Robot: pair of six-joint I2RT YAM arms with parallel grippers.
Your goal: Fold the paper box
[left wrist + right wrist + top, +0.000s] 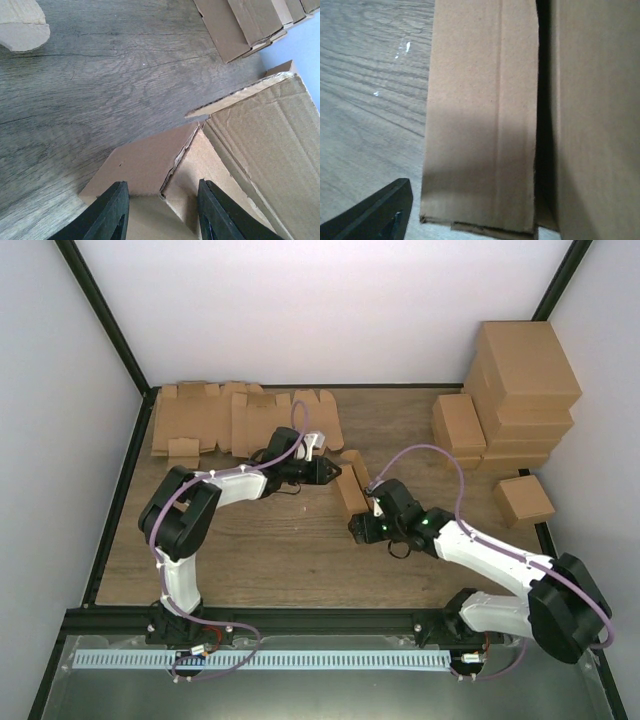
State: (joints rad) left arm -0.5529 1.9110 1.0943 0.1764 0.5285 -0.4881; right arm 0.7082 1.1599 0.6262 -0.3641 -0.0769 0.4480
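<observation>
One grey-brown wooden table carries everything we examined. At its far right corner stands a stack of large brown cartons, with a shorter pile of closed brown boxes to its left. Along the far left edge lie flat cardboard blanks with tabbed flaps, overlapping one another. The white-and-black left arm and right arm both reach inward from the near edge. Between their grippers, near the table's middle, stands the plain brown die-cut paper box, partly raised, its long side running away from the bases. A small closed brown box sits alone near the right edge. The left gripper is at the paper box's far-left side. In its wrist view the black fingers are partly closed, with a flap corner of the paper box showing in the gap. The right gripper is at the box's near end. Its wrist view shows one black finger just beside an upright panel of the paper box. The second finger is out of sight, but the gripper is open and not yet gripping.
</observation>
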